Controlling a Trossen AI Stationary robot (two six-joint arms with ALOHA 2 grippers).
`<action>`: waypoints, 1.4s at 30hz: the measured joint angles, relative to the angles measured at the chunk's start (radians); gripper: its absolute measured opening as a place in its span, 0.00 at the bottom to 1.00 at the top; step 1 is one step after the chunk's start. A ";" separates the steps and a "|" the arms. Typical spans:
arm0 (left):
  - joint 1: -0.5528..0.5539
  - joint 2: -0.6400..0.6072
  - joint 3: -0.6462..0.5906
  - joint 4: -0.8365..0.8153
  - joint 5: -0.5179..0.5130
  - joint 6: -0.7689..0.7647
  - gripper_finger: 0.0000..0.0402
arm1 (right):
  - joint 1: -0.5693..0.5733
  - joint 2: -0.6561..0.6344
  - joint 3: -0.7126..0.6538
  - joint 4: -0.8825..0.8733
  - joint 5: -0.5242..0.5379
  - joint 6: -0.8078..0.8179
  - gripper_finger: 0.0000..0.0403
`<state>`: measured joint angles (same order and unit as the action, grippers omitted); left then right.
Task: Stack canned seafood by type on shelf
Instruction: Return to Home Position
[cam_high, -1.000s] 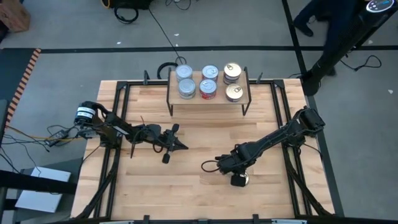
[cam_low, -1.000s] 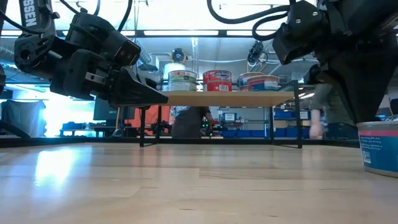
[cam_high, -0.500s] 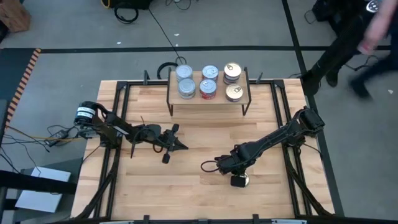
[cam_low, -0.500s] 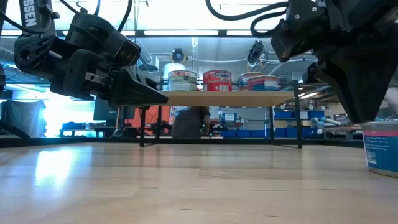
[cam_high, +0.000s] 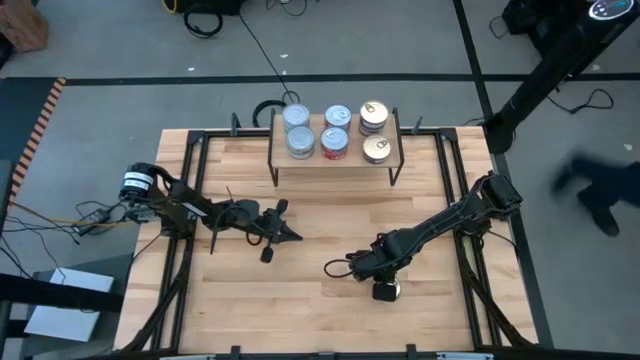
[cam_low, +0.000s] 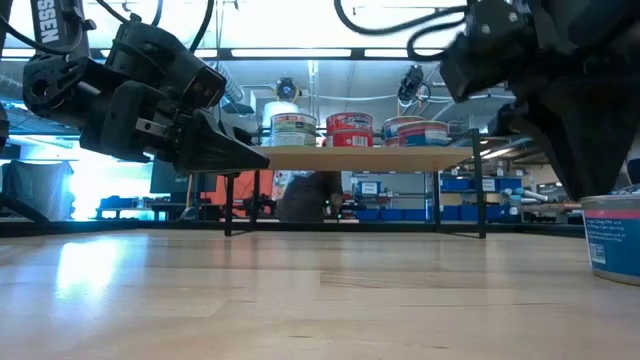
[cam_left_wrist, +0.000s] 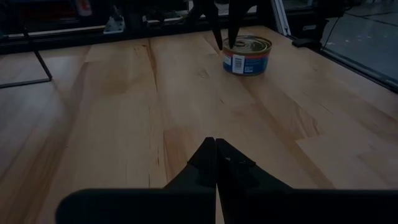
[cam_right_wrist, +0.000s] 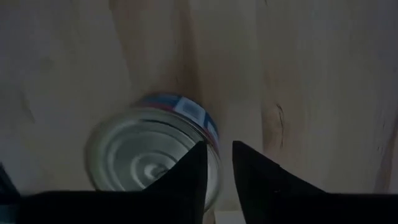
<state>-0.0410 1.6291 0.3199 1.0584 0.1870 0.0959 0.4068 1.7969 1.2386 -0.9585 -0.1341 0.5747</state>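
Wooden tabletop (cam_high: 300, 300), left tool (cam_left_wrist: 215, 142) closed, level, right tool (cam_right_wrist: 218, 147) parted, pointing down over tin (cam_right_wrist: 140, 165)

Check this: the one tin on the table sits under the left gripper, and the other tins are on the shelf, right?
No: the tin on the table sits under the right gripper, not the left gripper, as the high view shows. The other tins are on the shelf.

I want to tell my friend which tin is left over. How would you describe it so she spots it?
Find the big wooden table, with the small shelf at its far edge holding the other tins. The leftover tin stands alone on the table, right of middle, just under the right gripper, with a blue-and-pink label and silver top.
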 joint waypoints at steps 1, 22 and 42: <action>0.000 0.000 0.000 -0.001 0.000 0.000 0.01 | 0.000 0.000 -0.007 -0.001 -0.009 -0.001 0.20; 0.000 0.000 0.000 -0.003 0.000 0.000 0.01 | -0.061 -0.002 -0.043 0.040 -0.047 0.241 0.01; 0.000 0.000 0.000 -0.003 0.000 0.000 0.01 | -0.157 -0.122 -0.046 0.055 0.125 0.310 0.00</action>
<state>-0.0410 1.6291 0.3199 1.0554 0.1871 0.0959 0.2496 1.6754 1.1923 -0.9034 -0.0088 0.8846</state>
